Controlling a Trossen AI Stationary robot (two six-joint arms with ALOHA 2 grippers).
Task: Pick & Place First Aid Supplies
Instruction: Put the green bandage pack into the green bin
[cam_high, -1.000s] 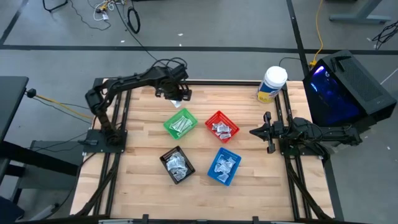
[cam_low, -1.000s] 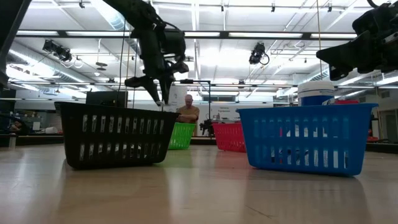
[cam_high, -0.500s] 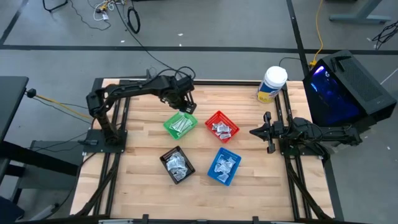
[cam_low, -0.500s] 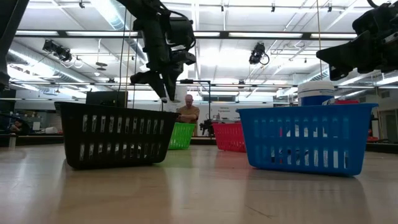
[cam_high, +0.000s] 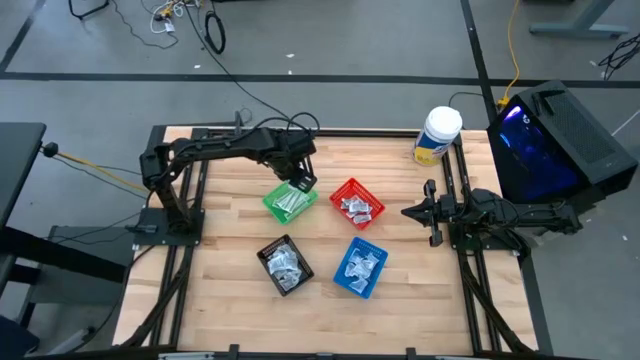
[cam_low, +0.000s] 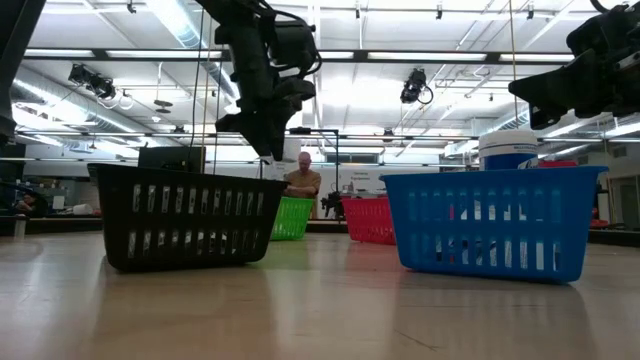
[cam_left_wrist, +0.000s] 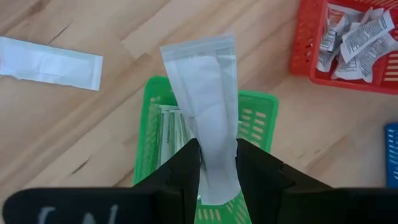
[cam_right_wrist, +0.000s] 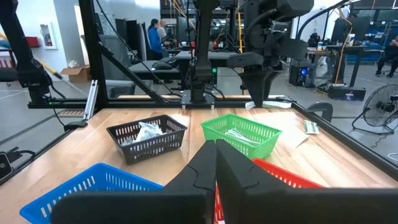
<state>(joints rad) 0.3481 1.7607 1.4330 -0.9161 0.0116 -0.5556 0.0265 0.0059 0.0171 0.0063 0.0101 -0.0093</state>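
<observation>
Desk: pale wooden desk (cam_high: 230, 300) with four small baskets in the middle, a workshop hall behind it.
Held strip: a long white wrapped strip (cam_left_wrist: 208, 124) is pinched at its lower end in the left gripper (cam_left_wrist: 216, 163), jaws nearly closed on it, the free end sticking out over the green basket (cam_left_wrist: 255, 124).
Change: a second ago this gripper was over bare wood behind the basket; now it hangs right above the green basket (cam_high: 291, 200), so the drop looks close.
Other supplies: strips already lie in the green basket, sachets in the red basket (cam_high: 357, 204), black basket (cam_high: 285, 264) and blue basket (cam_high: 360, 267); one strip (cam_left_wrist: 50, 62) lies loose on the wood.
Left arm: stretched from its base across the desk's far side, wrist bent downward.
Right gripper (cam_high: 432, 213): parked at the desk's right edge, jaws shut, holding nothing.
</observation>
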